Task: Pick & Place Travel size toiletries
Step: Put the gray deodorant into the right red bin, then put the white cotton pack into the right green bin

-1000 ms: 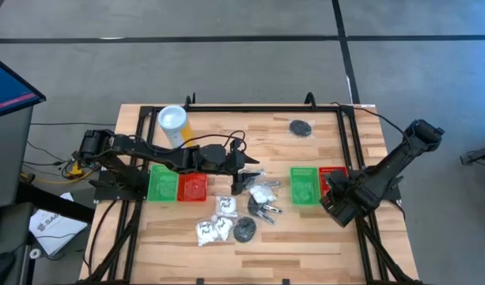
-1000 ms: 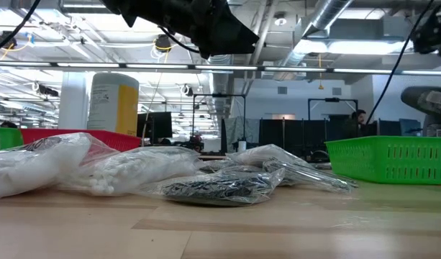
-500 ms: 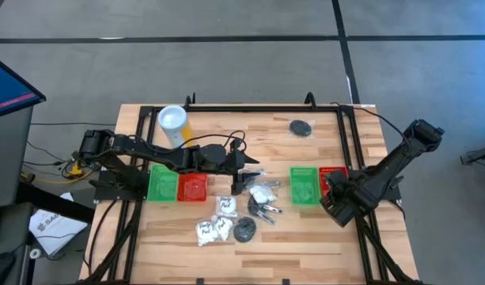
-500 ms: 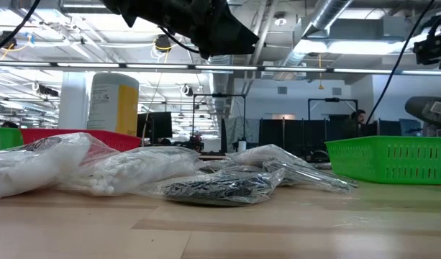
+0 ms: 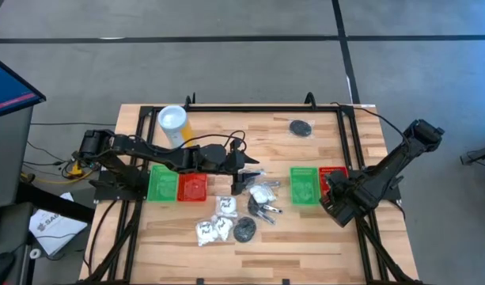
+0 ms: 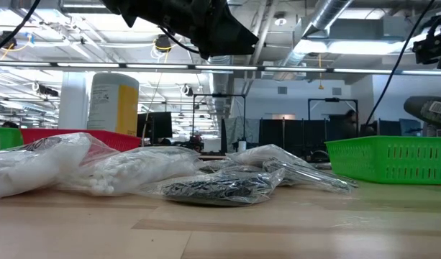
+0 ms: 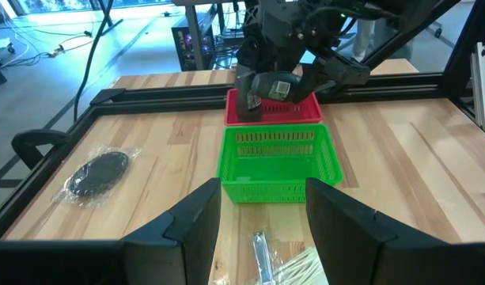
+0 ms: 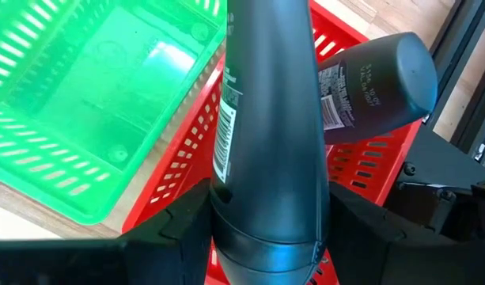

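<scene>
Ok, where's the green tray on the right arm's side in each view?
High view: green tray, right of centre, beside the right arm.
Low view: at the right edge.
Left wrist view: centre of the picture.
Right wrist view: upper left.
Landmark: the red tray right beside it, seen in every view but the low one.

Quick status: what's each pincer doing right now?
Left pincer: open, empty, above the bagged toiletries.
Right pincer: closed on a dark bottle, over the red tray.

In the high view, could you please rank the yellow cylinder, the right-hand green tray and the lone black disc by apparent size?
1. Right-hand green tray
2. Yellow cylinder, close behind; its height makes this unsure
3. Lone black disc
</scene>
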You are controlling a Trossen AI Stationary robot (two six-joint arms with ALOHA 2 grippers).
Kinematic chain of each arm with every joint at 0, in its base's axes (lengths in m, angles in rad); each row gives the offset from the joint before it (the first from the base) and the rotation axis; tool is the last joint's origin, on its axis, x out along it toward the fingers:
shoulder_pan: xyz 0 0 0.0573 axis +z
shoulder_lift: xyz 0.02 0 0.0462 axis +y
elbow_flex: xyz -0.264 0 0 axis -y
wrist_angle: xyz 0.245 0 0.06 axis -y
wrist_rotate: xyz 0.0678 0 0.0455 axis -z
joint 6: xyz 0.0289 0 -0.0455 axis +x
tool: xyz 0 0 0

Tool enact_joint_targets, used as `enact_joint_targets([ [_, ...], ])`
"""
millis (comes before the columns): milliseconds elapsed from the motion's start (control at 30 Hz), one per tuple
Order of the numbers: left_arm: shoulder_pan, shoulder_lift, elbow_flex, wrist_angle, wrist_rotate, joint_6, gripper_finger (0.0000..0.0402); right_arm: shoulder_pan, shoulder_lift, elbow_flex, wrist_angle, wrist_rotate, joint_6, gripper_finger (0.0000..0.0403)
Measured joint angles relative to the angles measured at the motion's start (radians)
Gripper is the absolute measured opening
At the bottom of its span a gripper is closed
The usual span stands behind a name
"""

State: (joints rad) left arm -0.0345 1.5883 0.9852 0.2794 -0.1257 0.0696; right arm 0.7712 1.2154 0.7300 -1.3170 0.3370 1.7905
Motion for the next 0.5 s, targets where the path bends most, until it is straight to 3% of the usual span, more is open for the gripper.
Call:
enact_joint_targets([
  [133,0.000,0.000,0.000,-0.001,0.000,0.000,0.0177,0.000,0.000,0.000,0.000,0.001,0.000,0.0231],
  [233,0.000,0.000,0.000,-0.003,0.000,0.000,0.0177,0.000,0.000,0.000,-0.001,0.001,0.000,0.0238],
  [500,0.000,0.000,0.000,-0.003,0.000,0.000,0.0177,0.000,0.000,0.000,-0.002,0.001,-0.001,0.0166],
])
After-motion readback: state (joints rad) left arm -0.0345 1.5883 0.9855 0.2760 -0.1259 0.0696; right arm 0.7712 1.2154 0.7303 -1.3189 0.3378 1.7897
